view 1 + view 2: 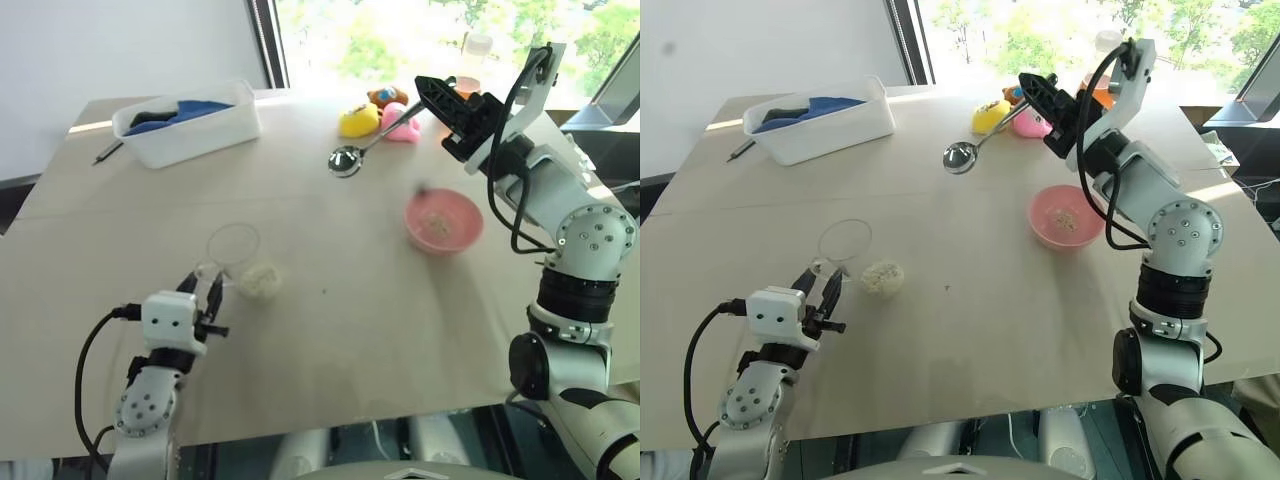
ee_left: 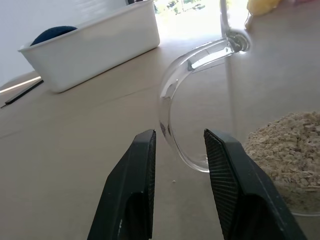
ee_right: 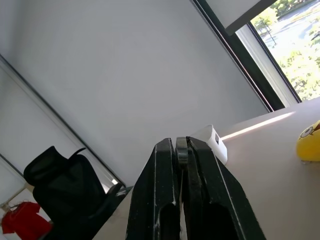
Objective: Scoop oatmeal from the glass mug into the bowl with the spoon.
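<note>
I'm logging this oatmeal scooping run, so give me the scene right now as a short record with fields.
left gripper: open, fingers either side of the glass mug's handle, not closed on it
glass mug: on the table, oatmeal in its bottom
right gripper: shut on the spoon, raised above the table
spoon: in the air, scoop looks empty
bowl: pink, a few flakes inside
table: white tub and yellow rubber duck at far side

The right end effector (image 1: 1032,84) holds the spoon (image 1: 975,148) raised above the bench (image 1: 970,300); the left end effector (image 1: 818,283) sits beside the glass mug (image 1: 847,243).
</note>
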`<state>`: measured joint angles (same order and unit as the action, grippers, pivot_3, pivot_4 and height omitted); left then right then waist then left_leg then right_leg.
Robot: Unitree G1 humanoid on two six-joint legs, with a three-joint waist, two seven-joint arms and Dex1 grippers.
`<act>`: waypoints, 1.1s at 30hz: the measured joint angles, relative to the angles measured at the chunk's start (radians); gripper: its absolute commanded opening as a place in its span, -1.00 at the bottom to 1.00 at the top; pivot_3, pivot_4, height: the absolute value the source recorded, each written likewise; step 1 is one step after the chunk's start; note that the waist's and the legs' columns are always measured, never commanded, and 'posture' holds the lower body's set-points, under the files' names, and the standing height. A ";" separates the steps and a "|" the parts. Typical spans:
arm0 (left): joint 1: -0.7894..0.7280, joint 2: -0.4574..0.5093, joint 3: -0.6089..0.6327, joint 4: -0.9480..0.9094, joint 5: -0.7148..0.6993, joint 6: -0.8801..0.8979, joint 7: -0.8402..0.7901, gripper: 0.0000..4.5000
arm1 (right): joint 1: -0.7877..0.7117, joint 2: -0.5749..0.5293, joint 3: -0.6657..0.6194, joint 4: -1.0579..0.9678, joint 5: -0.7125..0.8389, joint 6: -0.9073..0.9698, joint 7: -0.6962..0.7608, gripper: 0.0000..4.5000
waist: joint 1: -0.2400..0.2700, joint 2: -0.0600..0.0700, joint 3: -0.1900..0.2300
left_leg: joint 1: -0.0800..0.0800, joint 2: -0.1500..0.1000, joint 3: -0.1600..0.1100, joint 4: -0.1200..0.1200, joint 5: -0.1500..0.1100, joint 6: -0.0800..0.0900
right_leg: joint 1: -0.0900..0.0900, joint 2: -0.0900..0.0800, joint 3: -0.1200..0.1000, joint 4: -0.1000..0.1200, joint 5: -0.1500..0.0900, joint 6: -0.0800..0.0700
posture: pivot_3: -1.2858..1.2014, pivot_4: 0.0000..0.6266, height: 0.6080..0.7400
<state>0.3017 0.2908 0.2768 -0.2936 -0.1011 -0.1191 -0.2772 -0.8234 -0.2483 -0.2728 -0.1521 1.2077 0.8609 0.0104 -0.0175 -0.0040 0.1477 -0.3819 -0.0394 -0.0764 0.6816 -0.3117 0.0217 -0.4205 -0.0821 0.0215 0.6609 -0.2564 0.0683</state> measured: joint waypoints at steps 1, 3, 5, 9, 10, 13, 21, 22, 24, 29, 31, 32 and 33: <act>-0.004 0.001 0.000 0.002 -0.001 0.000 -0.001 -0.31 | 0.004 0.001 0.000 -0.004 0.000 0.000 0.000 -1.00 | 0.000 0.000 0.000 | 0.000 0.000 0.000 0.000 0.000 0.000 | 0.000 0.000 0.000 0.000 0.000 0.000 | 0.03 -0.52 1.00; -0.013 0.006 0.000 0.003 0.000 0.000 -0.002 -0.31 | 0.010 0.002 0.001 -0.006 -0.001 0.000 0.000 -1.00 | 0.000 0.000 0.000 | 0.000 0.000 0.000 0.000 0.000 0.000 | 0.000 0.000 0.000 0.000 0.000 0.000 | 0.03 -0.52 1.00; -0.026 0.011 0.000 0.003 0.000 0.005 -0.002 -0.31 | 0.011 0.004 0.002 -0.007 -0.002 0.000 0.000 -1.00 | 0.000 0.000 0.000 | 0.000 0.000 0.000 0.000 0.000 0.000 | 0.000 0.000 0.000 0.000 0.000 0.000 | 0.03 -0.52 1.00; -0.044 0.013 0.001 0.003 -0.001 0.007 0.001 -0.31 | 0.011 0.006 0.003 -0.010 -0.002 0.000 -0.001 -1.00 | 0.000 0.000 0.000 | 0.000 0.000 0.000 0.000 0.000 0.000 | 0.000 0.000 0.000 0.000 0.000 0.000 | 0.03 -0.52 1.00; -0.049 0.013 0.003 0.003 -0.005 0.007 0.002 -0.31 | 0.011 0.007 0.003 -0.010 -0.002 0.000 -0.001 -1.00 | 0.000 0.000 0.000 | 0.000 0.000 0.000 0.000 0.000 0.000 | 0.000 0.000 0.000 0.000 0.000 0.000 | 0.03 -0.52 1.00; -0.055 0.018 0.023 0.003 -0.019 0.007 0.001 -0.31 | 0.011 0.010 0.003 -0.010 -0.002 0.000 -0.001 -1.00 | -0.001 0.000 0.000 | 0.000 0.000 0.000 0.000 0.000 0.000 | 0.000 0.000 0.000 0.000 0.000 0.000 | 0.03 -0.52 1.00; -0.072 0.025 0.031 -0.016 -0.046 -0.005 -0.006 -0.98 | 0.011 0.018 0.005 -0.010 -0.005 -0.001 -0.001 -1.00 | 0.000 0.000 0.000 | 0.000 0.000 0.000 0.000 0.000 0.000 | 0.000 0.000 0.000 0.000 0.000 0.000 | 0.03 -0.52 1.00; -0.072 0.035 0.031 -0.010 -0.041 -0.002 -0.007 -0.98 | 0.011 0.020 0.012 -0.011 -0.005 0.000 0.000 -1.00 | -0.003 0.001 -0.001 | 0.001 0.000 0.000 0.000 0.000 0.000 | 0.000 0.000 0.001 0.001 0.000 0.000 | 0.03 -0.52 1.00; -0.065 0.034 0.034 -0.007 -0.050 -0.003 -0.007 -0.98 | 0.012 0.017 0.010 -0.011 -0.006 -0.001 -0.001 -1.00 | -0.006 0.001 0.000 | 0.000 0.000 0.000 0.000 0.000 0.000 | 0.000 0.000 0.001 0.001 0.000 0.000 | 0.03 -0.52 1.00; -0.065 0.036 0.034 0.007 -0.062 -0.014 -0.013 -0.98 | 0.012 0.018 0.012 -0.016 -0.006 -0.001 -0.001 -1.00 | -0.006 0.001 -0.001 | 0.001 0.000 0.000 0.000 0.000 0.000 | 0.000 0.000 0.000 0.001 0.000 0.000 | 0.03 -0.52 1.00; -0.078 0.038 0.034 0.015 -0.070 -0.010 -0.019 -0.98 | 0.011 0.018 0.012 -0.023 -0.004 -0.001 0.000 -1.00 | -0.006 0.001 -0.001 | 0.001 0.000 0.000 0.000 0.000 0.000 | 0.000 0.000 0.000 0.001 0.000 0.000 | 0.03 -0.52 1.00; -0.087 0.039 0.034 0.019 -0.076 -0.003 -0.022 -0.98 | 0.011 0.018 0.013 -0.025 -0.003 -0.001 0.002 -1.00 | -0.006 0.001 -0.001 | 0.001 0.000 0.000 0.000 0.000 0.000 | 0.000 0.000 0.000 0.001 0.000 0.000 | 0.03 -0.52 1.00; -0.103 0.041 0.032 0.024 -0.082 0.015 -0.025 -0.98 | 0.009 0.015 0.016 -0.026 0.000 0.001 0.008 -1.00 | -0.006 0.001 -0.001 | 0.001 0.000 0.000 0.000 0.000 0.000 | 0.000 0.000 0.000 0.001 0.000 0.000 | 0.03 -0.52 1.00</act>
<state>0.1987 0.3319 0.3092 -0.2698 -0.1833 -0.1038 -0.3019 -0.8144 -0.2331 -0.2572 -0.1778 1.2081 0.8620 0.0187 -0.0234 -0.0026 0.1470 -0.3813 -0.0395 -0.0762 0.6815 -0.3116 0.0216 -0.4206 -0.0819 0.0218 0.6617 -0.2564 0.0683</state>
